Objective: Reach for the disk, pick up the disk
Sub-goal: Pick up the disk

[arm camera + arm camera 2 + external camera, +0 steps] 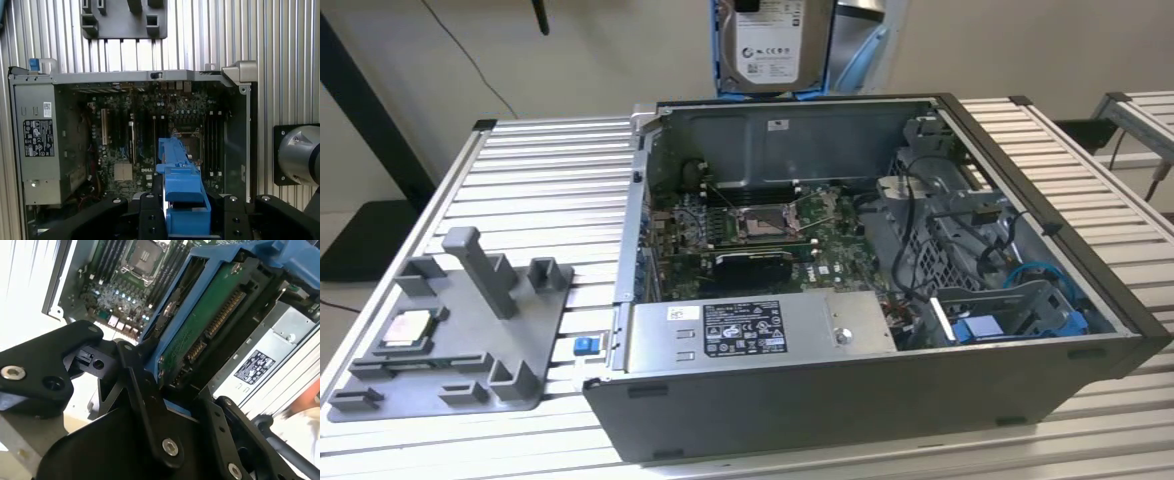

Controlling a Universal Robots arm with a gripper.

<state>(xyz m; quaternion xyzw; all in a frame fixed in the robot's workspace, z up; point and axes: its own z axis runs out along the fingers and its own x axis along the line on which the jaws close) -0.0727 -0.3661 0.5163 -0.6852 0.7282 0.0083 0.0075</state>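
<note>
The disk (771,45) is seen in the exterior view at twelve o'clock, raised above the far wall of the open case, upright, its white black-printed label facing the camera and blue rails showing at both sides. In the second wrist view its green circuit-board underside (210,325) with connector pins is shown, framed by blue plastic. In the first wrist view its blue rail (182,192) is seen edge-on at six o'clock.

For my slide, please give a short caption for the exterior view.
The disk, held up above the open computer case on the slatted table.
</note>
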